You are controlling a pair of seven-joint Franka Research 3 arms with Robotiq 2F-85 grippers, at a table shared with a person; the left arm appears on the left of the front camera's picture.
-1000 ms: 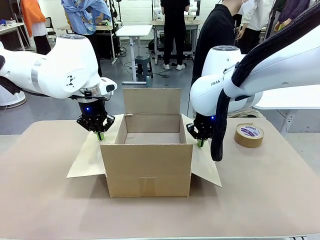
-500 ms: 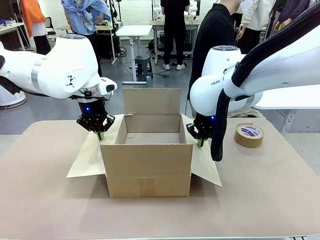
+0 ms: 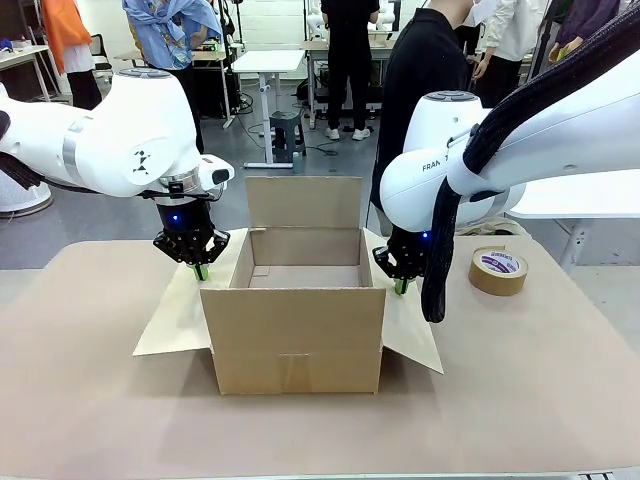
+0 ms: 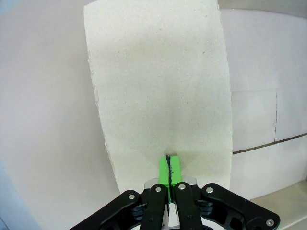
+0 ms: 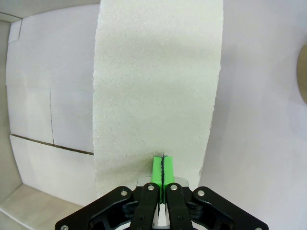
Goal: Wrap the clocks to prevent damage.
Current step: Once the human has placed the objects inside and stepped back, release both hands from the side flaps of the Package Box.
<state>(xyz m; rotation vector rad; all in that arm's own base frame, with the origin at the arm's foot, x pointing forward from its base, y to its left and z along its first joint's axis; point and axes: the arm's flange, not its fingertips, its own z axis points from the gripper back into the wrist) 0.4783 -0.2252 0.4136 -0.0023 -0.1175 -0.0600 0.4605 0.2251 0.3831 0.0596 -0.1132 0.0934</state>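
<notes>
The open cardboard box (image 3: 295,320) sits mid-frame on the surface, with the left fingers (image 3: 200,270) shut and resting on its left flap (image 3: 178,315) and the right fingers (image 3: 401,285) likewise on its right flap (image 3: 412,335); the board looks light and stiff but easily creased, so it is likely best held near the flap edges.

Brown cardboard box (image 3: 295,330) sits upright mid-table, top open, inner floor visible. Rear flap (image 3: 303,202) stands vertical. Left flap (image 3: 175,315) and right flap (image 3: 410,325) splay outward and down. Closed left gripper (image 3: 201,270) tips touch the left flap near its fold, closed right gripper (image 3: 401,286) likewise on the right flap.
</notes>
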